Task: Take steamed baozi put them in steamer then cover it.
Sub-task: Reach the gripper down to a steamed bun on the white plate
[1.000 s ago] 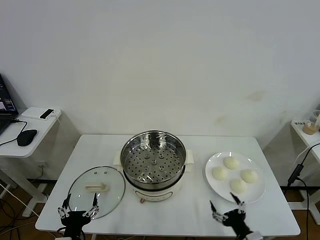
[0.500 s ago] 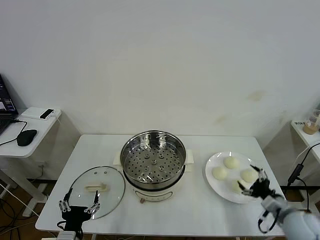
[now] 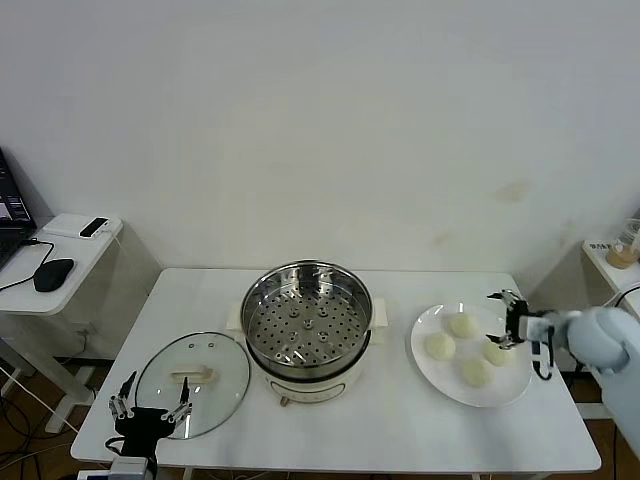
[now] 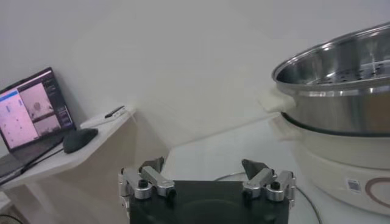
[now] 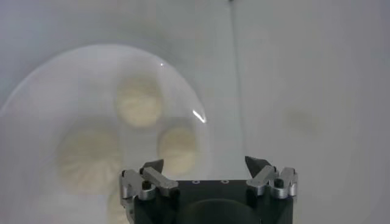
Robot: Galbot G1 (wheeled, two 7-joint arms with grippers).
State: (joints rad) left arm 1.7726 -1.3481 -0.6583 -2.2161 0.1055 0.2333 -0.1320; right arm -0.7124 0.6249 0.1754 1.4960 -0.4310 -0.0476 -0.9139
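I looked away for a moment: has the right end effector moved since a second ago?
Yes. The right end effector has gone from the table's near edge, in front of the white plate, to the plate's far right rim, open above the steamed baozi.

The fourth of the steamed baozi (image 5: pixel 116 207) is half hidden behind the right gripper (image 5: pixel 204 169), at its side.

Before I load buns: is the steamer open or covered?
Open. The steamer shows its bare perforated tray; the cover lies flat on the table beside it.
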